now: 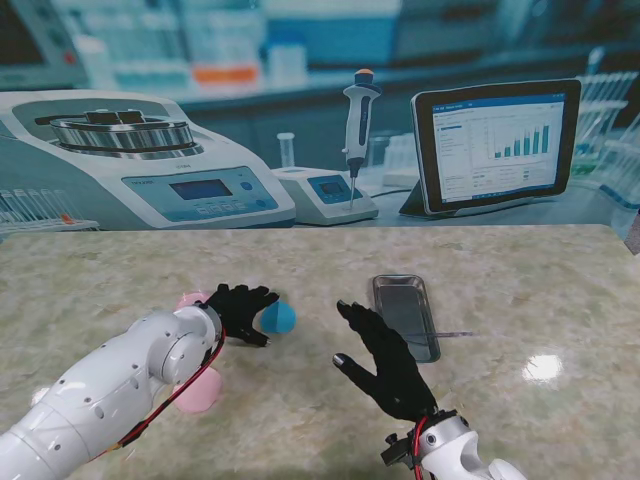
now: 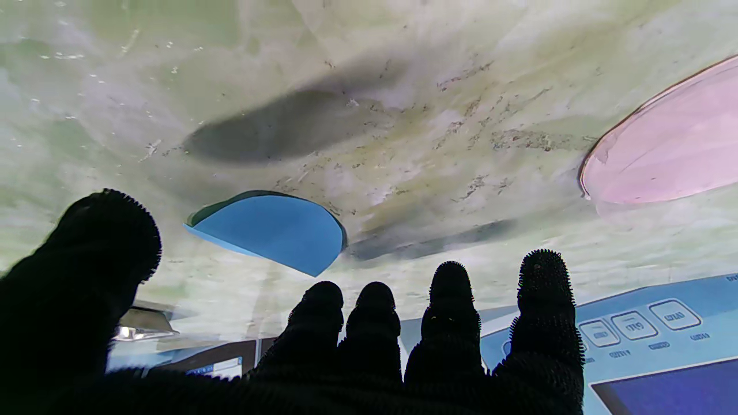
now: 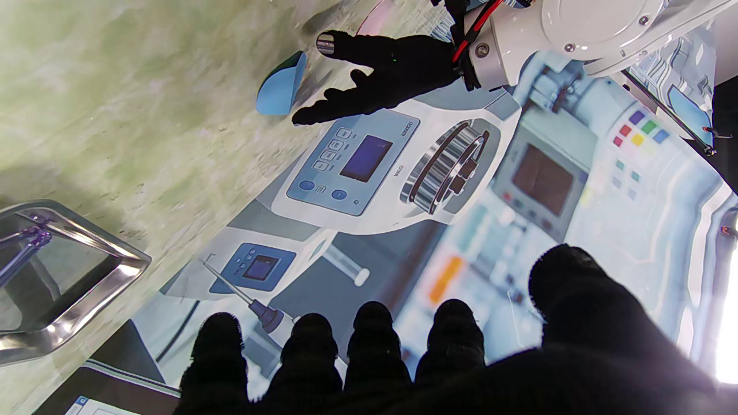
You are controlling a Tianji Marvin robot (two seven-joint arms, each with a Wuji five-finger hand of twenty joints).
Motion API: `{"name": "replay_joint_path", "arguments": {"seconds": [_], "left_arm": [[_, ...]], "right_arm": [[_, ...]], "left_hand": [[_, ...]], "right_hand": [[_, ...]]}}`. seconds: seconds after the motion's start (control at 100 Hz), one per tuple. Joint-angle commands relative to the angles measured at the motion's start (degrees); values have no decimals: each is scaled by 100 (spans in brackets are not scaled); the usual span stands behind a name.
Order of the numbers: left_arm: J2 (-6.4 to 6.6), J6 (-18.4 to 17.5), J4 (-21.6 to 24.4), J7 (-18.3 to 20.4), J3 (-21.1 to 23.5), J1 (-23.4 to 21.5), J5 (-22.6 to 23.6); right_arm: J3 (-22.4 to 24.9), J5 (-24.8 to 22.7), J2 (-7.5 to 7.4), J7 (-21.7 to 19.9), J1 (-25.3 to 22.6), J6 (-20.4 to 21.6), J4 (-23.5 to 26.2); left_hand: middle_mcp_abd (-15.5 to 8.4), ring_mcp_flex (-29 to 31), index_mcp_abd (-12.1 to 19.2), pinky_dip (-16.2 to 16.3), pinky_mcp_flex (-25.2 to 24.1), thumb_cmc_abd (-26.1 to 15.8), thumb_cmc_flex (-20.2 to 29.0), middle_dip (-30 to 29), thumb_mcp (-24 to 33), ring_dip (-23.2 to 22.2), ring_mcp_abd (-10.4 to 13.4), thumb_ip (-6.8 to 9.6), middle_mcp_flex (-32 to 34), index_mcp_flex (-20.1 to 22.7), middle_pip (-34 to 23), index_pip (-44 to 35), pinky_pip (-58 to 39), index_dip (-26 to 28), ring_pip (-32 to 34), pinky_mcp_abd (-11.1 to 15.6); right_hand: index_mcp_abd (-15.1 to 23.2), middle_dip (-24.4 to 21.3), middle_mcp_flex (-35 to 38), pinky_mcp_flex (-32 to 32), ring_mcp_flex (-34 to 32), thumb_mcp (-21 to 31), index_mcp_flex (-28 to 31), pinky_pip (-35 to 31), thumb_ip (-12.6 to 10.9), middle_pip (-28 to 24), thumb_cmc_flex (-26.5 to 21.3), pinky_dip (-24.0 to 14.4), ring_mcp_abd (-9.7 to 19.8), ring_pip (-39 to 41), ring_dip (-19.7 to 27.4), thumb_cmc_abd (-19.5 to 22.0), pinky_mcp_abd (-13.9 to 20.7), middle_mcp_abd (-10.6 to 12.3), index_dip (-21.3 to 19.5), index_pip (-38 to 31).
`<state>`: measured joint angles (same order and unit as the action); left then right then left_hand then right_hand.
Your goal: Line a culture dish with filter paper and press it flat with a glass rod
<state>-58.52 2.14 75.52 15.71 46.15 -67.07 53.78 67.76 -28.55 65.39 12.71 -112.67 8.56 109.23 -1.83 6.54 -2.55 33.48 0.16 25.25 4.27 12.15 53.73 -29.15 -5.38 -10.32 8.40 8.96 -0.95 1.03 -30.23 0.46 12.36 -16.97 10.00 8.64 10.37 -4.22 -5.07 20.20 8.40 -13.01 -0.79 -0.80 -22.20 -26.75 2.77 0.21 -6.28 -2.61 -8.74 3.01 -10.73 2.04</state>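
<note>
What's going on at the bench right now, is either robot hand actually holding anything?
Neither holds anything. The left robot hand hovers, fingers spread, beside the blue disc, which the wrist view shows tilted with one edge off the table. A pink disc lies under the left arm. The right robot hand is open, next to the metal tray, where a thin rod appears to lie.

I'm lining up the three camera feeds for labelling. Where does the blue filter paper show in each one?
Stand view: blue filter paper lies on the table just right of the left hand.
Left wrist view: blue filter paper lies on the table, beyond the fingers.
Right wrist view: blue filter paper lies beside the left hand.
Shared landmark: the left hand.
</note>
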Motion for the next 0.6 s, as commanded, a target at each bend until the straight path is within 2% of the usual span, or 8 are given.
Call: {"name": "replay_joint_path", "arguments": {"seconds": [0.0, 0.22, 0.27, 0.33, 0.42, 0.56, 0.59], "left_arm": [[-8, 5, 9, 58, -4, 6, -9], [-38, -12, -84, -125, -61, 38, -50], [-44, -5, -100, -161, -80, 46, -52], [-47, 16, -112, -167, -113, 65, -62], [-52, 50, -134, -180, -166, 95, -71], [-69, 120, -167, -259, -228, 115, -74], [-72, 132, -171, -268, -238, 118, -84]], "right_arm": [[-22, 16, 18, -16, -36, -30, 31], [-27, 15, 18, -17, -29, -34, 26], [-26, 17, 17, -21, -29, -35, 27], [-26, 19, 18, -19, -28, -34, 25], [-25, 18, 19, -14, -26, -35, 23], [-22, 19, 19, -14, -28, -34, 21], [-21, 19, 19, -13, -29, -33, 21]], "left_hand": [[-96, -258, 18, 222, -71, -13, 71, 23, -131, -78, 114, -116, -177, -133, 103, 185, 219, -114, -46, 65], [-120, -254, 146, 238, -60, -85, 201, 57, -319, -90, 108, -85, -170, -119, 89, 119, 216, -48, -25, 58], [-121, -248, 135, 246, -57, -201, 502, 102, -687, -89, 116, -26, -167, -123, 85, 92, 213, 73, -17, 60], [-123, -250, 109, 242, -65, -427, 985, 78, -1400, -79, 121, 91, -170, -125, 101, 116, 215, 94, -23, 59], [-134, -252, 112, 239, -66, -563, 1372, 50, -1938, -85, 128, 190, -171, -123, 104, 120, 211, 46, -21, 59], [-148, -247, 119, 240, -64, -571, 1432, 69, -2056, -88, 119, 210, -161, -97, 84, 65, 202, 99, -16, 64], [-154, -249, 142, 239, -64, -583, 1453, 110, -2097, -92, 125, 221, -169, -128, 73, 9, 195, 255, -13, 61]], "right_hand": [[157, 22, -149, -71, 93, 4, 65, 5, 28, 8, -72, -118, 63, -133, -55, 24, 13, 215, -95, -3], [152, 23, -150, -71, 94, -1, 65, 6, 28, 7, -67, -117, 59, -133, -57, 31, 11, 218, -96, -4], [159, 23, -149, -71, 94, -2, 65, 7, 28, 8, -67, -116, 58, -134, -56, 25, 11, 216, -96, -3], [156, 23, -151, -71, 94, -1, 66, 7, 27, 8, -70, -116, 60, -133, -56, 28, 11, 216, -97, -4], [153, 24, -149, -71, 93, 0, 65, 7, 26, 6, -72, -116, 60, -132, -57, 25, 11, 209, -98, -5], [159, 24, -147, -70, 93, -1, 65, 7, 26, 4, -72, -116, 58, -133, -58, 25, 11, 215, -100, -5], [157, 24, -149, -70, 92, 0, 65, 7, 25, 4, -74, -116, 61, -132, -58, 23, 11, 210, -100, -5]]}}
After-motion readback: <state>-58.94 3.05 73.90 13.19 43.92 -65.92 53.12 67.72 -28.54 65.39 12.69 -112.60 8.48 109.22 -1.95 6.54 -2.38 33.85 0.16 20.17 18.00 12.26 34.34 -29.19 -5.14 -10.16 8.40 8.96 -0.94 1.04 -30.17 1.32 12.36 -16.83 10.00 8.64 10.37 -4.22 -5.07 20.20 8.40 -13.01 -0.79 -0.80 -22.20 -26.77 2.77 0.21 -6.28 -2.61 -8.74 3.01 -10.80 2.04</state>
